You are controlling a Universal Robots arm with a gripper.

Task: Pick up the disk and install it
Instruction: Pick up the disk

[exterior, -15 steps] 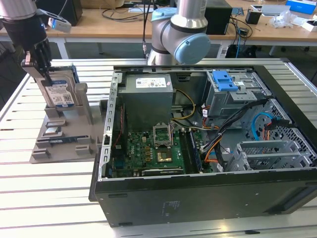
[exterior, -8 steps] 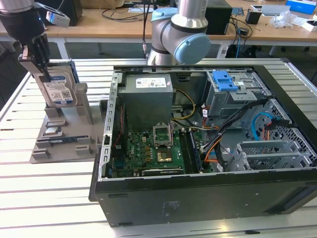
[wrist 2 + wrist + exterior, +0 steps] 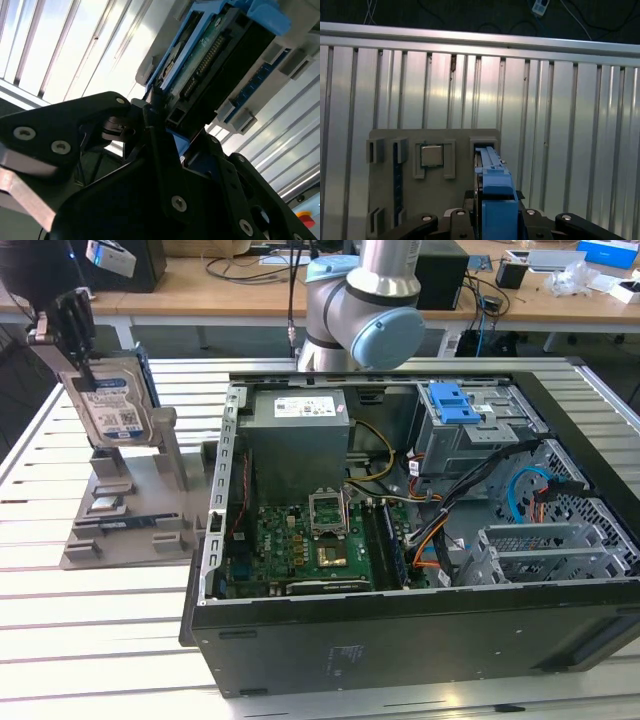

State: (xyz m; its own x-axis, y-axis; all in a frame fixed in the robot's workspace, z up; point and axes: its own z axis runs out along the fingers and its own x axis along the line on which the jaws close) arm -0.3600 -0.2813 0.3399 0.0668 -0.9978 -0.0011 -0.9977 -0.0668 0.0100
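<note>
The disk [image 3: 112, 405], a silver drive with a white-and-blue label and a blue rail, stands upright in the grey holder [image 3: 130, 530] at the exterior view's left. My gripper [image 3: 72, 340] comes down on its upper end and is shut on it. In the second wrist view the black fingers [image 3: 155, 125] clamp the disk's [image 3: 210, 55] edge, where its green board and connector show. The first wrist view looks along the disk's blue rail [image 3: 492, 185] toward the holder's slot [image 3: 482, 146]; I cannot tell whether its lower end sits in that slot.
The open computer case [image 3: 400, 630] lies on the slatted metal table [image 3: 100, 640], with a blue drive bay [image 3: 450, 400] at its back. The arm's base [image 3: 360, 300] stands behind the case. The holder also carries a processor chip [image 3: 432, 155] and other small parts.
</note>
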